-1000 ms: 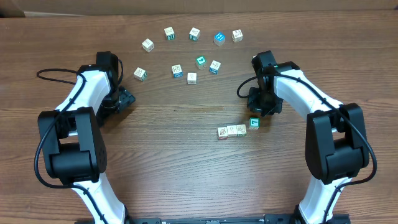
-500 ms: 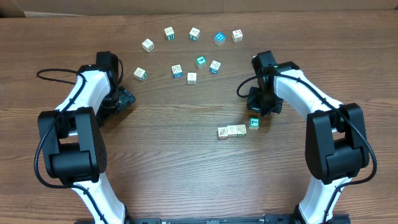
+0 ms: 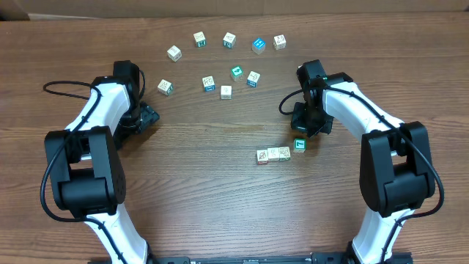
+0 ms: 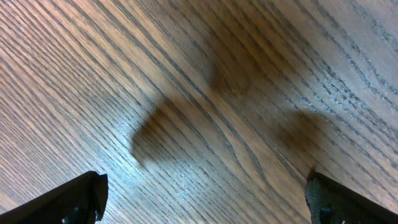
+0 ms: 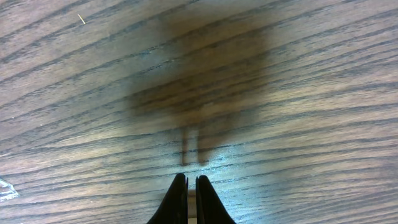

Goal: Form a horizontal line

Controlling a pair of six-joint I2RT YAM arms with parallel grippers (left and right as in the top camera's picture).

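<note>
In the overhead view three whitish-tan cubes [image 3: 272, 154] lie touching in a short row right of the table's middle. A teal cube [image 3: 300, 144] sits at the row's right end, slightly higher than the row. My right gripper [image 3: 306, 129] hangs just behind the teal cube. In the right wrist view its fingers [image 5: 191, 190] are pressed together over bare wood, with part of a pale cube showing between them. My left gripper [image 3: 147, 116] rests at the left, far from the row. In the left wrist view it [image 4: 202, 202] is wide open over bare wood.
Several loose white and teal cubes are scattered at the back, among them a white one [image 3: 174, 53], a blue one [image 3: 258, 45], a teal one [image 3: 237, 72] and a white one [image 3: 165, 87] near my left arm.
</note>
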